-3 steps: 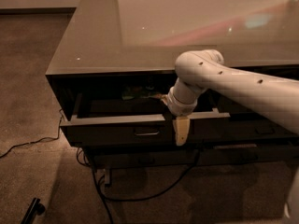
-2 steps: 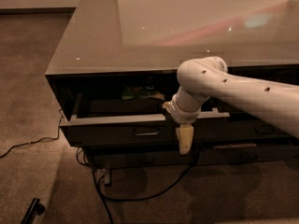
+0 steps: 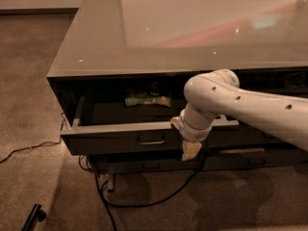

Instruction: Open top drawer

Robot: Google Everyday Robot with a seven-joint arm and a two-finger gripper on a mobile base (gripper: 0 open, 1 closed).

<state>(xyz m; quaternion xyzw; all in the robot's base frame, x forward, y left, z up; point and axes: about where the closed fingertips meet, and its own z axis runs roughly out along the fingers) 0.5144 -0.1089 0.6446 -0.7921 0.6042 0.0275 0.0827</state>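
Brown carpet (image 3: 29, 57) surrounds a low cabinet with a glossy grey top (image 3: 192, 32), and dark cables (image 3: 144, 203) trail across the floor from under it. A small black object (image 3: 33, 215) lies on the carpet at the lower left.

The top drawer (image 3: 115, 137) sits directly under the cabinet top in the left column. It is pulled partway out, with its front well clear of the cabinet face. Its small metal handle (image 3: 151, 141) is centred on the front, and a green packet (image 3: 147, 100) lies at the back of the drawer floor. The drawer stands out a little further than it did a second ago.

The white arm (image 3: 250, 109) reaches in from the right, and its elbow crosses the drawer's right half. The gripper (image 3: 191, 150) points straight down in front of the drawer, to the right of the handle and apart from it. Its tan fingers show as one tip with no gap, though partly open and holding nothing. A second ago that tip hung level with the drawer front. It has since come down and now overlaps the front's lower edge, above the next drawer (image 3: 144, 165) in the stack.
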